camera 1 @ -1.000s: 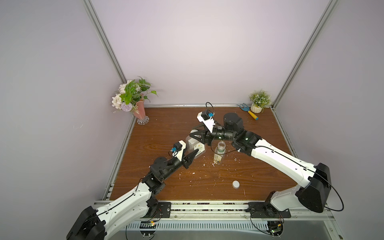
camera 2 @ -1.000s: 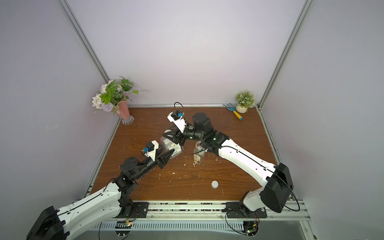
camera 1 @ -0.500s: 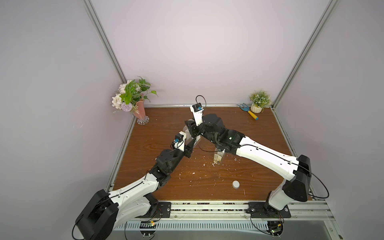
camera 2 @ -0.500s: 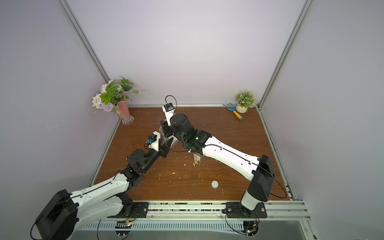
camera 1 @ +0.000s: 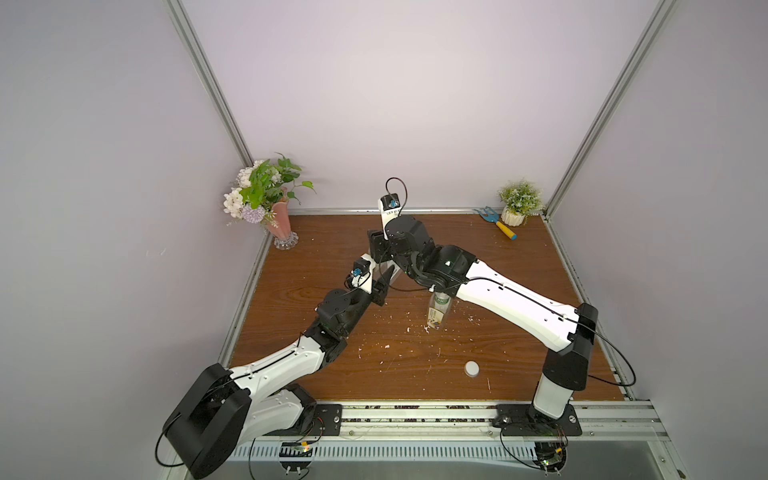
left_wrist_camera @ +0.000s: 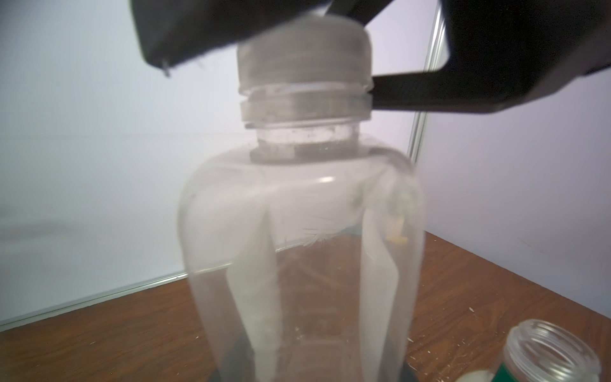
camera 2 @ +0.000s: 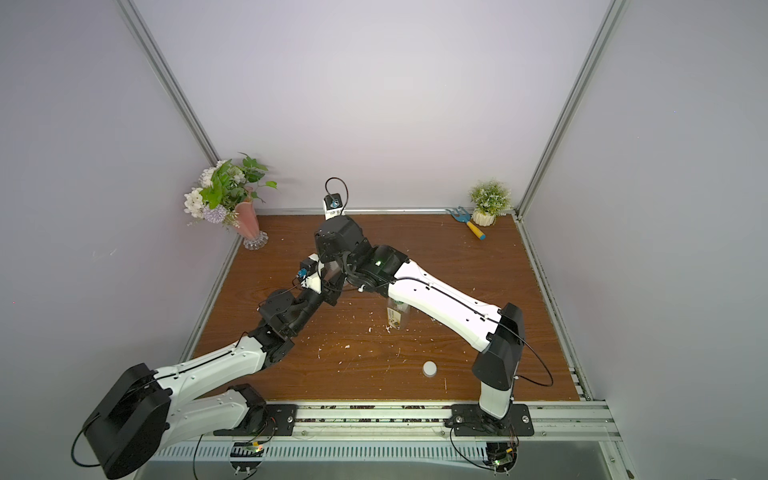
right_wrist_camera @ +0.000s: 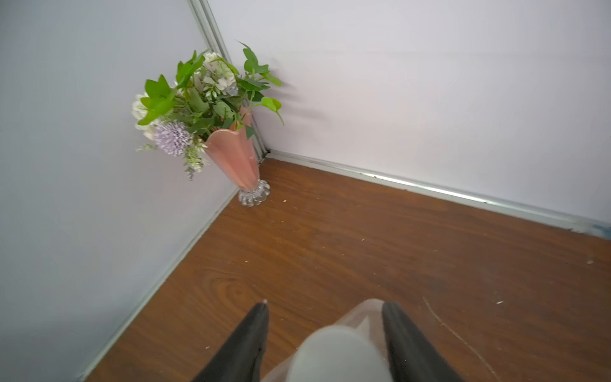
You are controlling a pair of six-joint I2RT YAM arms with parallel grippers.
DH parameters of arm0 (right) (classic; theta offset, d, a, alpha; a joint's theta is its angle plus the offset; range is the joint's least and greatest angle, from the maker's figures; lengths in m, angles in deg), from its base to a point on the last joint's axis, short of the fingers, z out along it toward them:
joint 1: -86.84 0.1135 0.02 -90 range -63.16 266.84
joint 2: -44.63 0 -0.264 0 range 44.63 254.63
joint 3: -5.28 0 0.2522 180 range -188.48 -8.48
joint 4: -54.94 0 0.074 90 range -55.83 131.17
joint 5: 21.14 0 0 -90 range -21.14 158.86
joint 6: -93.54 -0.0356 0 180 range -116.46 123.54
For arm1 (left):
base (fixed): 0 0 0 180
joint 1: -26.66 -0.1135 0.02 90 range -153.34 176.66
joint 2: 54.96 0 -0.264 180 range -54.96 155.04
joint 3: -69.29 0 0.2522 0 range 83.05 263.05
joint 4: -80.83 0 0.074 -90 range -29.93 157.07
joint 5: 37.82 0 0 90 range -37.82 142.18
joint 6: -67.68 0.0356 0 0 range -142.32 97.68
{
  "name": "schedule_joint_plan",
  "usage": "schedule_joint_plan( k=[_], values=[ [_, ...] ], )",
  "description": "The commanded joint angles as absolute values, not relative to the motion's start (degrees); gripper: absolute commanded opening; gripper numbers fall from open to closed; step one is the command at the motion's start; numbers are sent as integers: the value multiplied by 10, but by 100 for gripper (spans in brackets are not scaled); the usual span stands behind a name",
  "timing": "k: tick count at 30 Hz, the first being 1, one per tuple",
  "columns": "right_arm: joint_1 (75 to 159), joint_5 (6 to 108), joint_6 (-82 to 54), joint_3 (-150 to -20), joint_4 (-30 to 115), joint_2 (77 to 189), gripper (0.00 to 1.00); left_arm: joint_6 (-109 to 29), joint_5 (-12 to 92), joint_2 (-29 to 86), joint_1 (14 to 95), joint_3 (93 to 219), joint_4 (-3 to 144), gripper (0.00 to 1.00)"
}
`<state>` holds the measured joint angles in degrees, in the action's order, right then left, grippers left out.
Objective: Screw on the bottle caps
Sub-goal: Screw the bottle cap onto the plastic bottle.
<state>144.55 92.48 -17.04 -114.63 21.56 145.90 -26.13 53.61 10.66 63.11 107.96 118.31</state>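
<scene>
Right gripper [right_wrist_camera: 326, 306] — jaws parted, straddling fitted cap [right_wrist_camera: 335, 357], one finger clear of it.
Left wrist view: squarish bottle [left_wrist_camera: 297, 248] upright, fills frame, fitted cap on neck, right fingers [left_wrist_camera: 198, 29] over it; round bottle [left_wrist_camera: 555, 350] beside, neck bare.
Both top views: left gripper [camera 1: 383, 286] clamps squarish bottle over left half of table [camera 1: 540, 249]; round bottle stands under right forearm — loose cap [camera 1: 471, 368] lies near front edge, well apart.

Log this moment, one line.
left gripper: holds square bottle | right gripper: jaws open around its cap | round bottle: uncapped | spare cap: loose
</scene>
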Motion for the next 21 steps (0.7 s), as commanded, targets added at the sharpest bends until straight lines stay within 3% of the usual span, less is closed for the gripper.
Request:
schedule_joint_plan(
  k=[1, 2, 4, 5, 14, 21],
  values=[
    [1404, 755, -150, -1105, 250, 1413, 71, -237, 430, 114, 624, 1117, 1244, 0],
    [1383, 714, -142, -1087, 266, 1395, 83, -238, 416, 119, 620, 1122, 1242, 0],
    [1342, 645, -129, -1054, 299, 1365, 86, -240, 398, 128, 616, 1129, 1239, 0],
    [1317, 597, -123, -1037, 317, 1351, 97, -243, 386, 134, 612, 1132, 1239, 0],
    [1143, 245, -97, -939, 457, 1289, 96, -280, 274, 174, 571, 1171, 1239, 0],
    [1099, 103, -127, -944, 534, 1315, 91, -298, 227, 187, 553, 1187, 1239, 0]
  ],
)
